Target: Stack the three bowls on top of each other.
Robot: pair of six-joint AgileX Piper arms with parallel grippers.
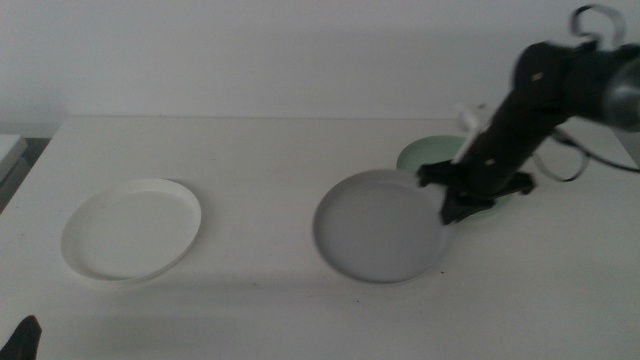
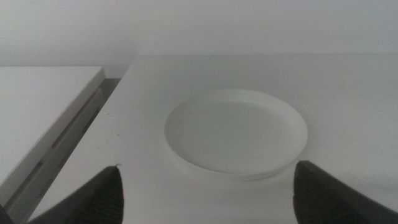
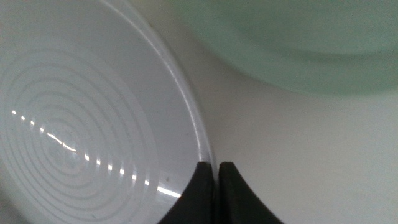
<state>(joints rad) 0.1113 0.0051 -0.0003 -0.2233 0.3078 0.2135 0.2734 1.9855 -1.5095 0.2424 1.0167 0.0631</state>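
The grey bowl [image 1: 385, 225] lies right of the table's middle. My right gripper [image 1: 450, 205] reaches down from the right and is shut on its right rim. In the right wrist view the jaws [image 3: 216, 165] pinch that thin rim, with the grey bowl [image 3: 87, 130] spreading out on one side. The mint green bowl [image 1: 428, 153] sits just behind the grey one, partly hidden by the arm, and shows blurred as the mint bowl [image 3: 298, 43]. The white bowl [image 1: 130, 228] rests at the left. My left gripper [image 2: 208, 167] is open and hangs short of the white bowl [image 2: 236, 134].
The table's left edge [image 2: 115, 93] runs beside the white bowl, with a lower white surface [image 2: 37, 99] beyond it. A pale wall stands behind the table. The left gripper's tip [image 1: 25, 338] shows at the bottom left corner of the middle view.
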